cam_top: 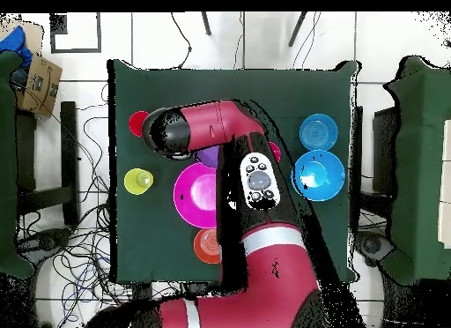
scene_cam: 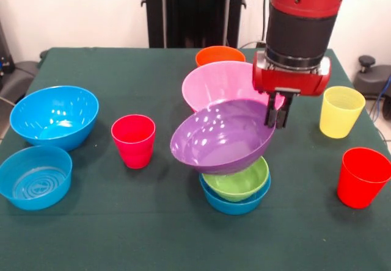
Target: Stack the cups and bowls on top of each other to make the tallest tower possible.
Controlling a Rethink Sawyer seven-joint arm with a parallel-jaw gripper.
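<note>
My gripper is shut on the right rim of the purple bowl, which hangs tilted toward the front. Just under it, a lime green bowl sits nested in a small blue bowl. The big pink bowl stands right behind, with the small orange bowl beyond it. One red cup stands left of the purple bowl and another red cup at the front right. The yellow cup is right of the gripper. In the overhead view the arm hides the gripper; only a sliver of the purple bowl shows.
Two blue bowls stand at the left: a large one and a shallower one in front of it. The overhead view shows the pink bowl, the orange bowl and the yellow cup on the green table.
</note>
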